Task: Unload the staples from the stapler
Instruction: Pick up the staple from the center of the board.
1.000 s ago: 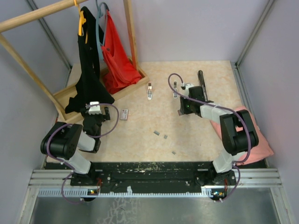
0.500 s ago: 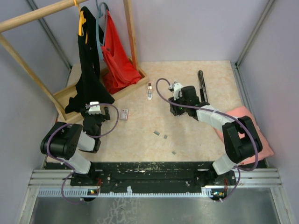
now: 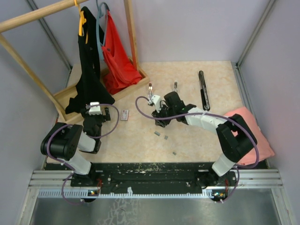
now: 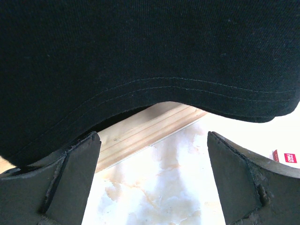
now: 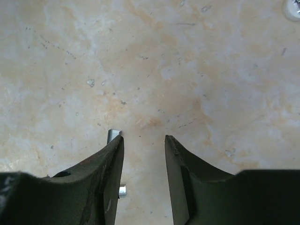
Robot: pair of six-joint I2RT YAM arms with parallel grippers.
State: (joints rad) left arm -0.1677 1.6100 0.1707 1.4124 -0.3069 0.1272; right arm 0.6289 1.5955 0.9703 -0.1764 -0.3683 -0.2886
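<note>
The slim black stapler (image 3: 202, 89) lies alone at the back right of the table. Small silvery staples (image 3: 157, 134) lie scattered in the middle, with another piece (image 3: 174, 153) nearer the front. My right gripper (image 3: 160, 123) hovers just behind them, far left of the stapler. In the right wrist view it (image 5: 143, 140) is open with bare tabletop between its fingers. A staple strip (image 5: 112, 136) peeks out beside the left finger, and a second bit (image 5: 122, 190) lies below it. My left gripper (image 4: 152, 136) is open wide and empty, under the hem of a black shirt (image 4: 140, 56).
A wooden rack (image 3: 65, 96) at the back left holds the black shirt (image 3: 86, 65) and a red garment (image 3: 117, 56). A red-and-white box (image 3: 124, 115) lies near the left arm. Two silvery clip pieces (image 3: 150, 91) (image 3: 176, 86) lie mid-back. A pink cloth (image 3: 255, 136) is at the right.
My right arm swung left, from beside the stapler to the middle of the table over the staples, and its jaws widened a little. The left arm stayed still.
</note>
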